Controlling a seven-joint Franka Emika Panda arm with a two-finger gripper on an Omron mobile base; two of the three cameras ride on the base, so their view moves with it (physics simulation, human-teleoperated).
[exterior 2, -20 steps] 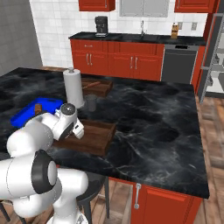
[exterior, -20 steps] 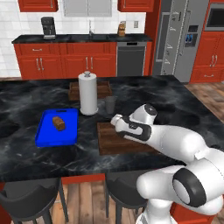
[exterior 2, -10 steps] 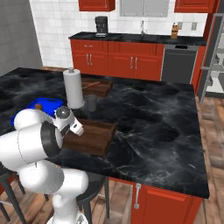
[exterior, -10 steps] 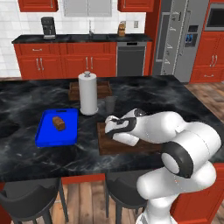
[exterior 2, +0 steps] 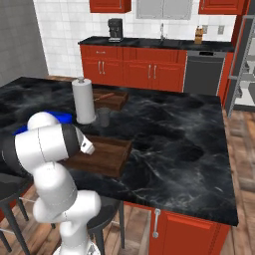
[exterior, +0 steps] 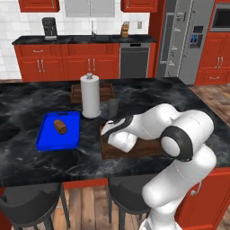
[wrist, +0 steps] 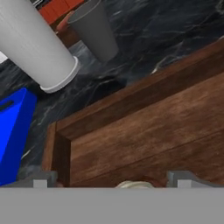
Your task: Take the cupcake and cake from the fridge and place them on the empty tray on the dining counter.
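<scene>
The robot arm bends low over the empty tray point(exterior: 148, 147) near the front edge of the dining counter point(exterior 2: 174, 134), its gripper point(wrist: 113, 181) down inside the tray's far-left corner. The fingers stand wide apart, with a pale cream top, apparently the cupcake point(wrist: 133, 184), just showing between them at the tray floor; whether the fingers touch it cannot be told.

By the look of it, this is the set-down of the first item: the cupcake seems to rest on the wood with the hand open around it. The cake could not be made out from here, and the fridge point(exterior: 186, 40) stands well apart, beyond the counter's far right corner. The next move would call for a straight lift clear of the tray's raised rim, without nudging the cupcake, then a trip to the fridge for the slice.

Room is tight on the tray's far-left side: a grey cup point(exterior: 113, 107) and a paper towel roll point(exterior: 90, 95) stand just beyond the rim, and a blue tray point(exterior: 49, 136) holding a brown loaf point(exterior: 59, 126) lies just to the left. To the right the marble lies open to the counter's edge. A second wooden tray point(exterior 2: 110, 98) sits behind the roll.
</scene>
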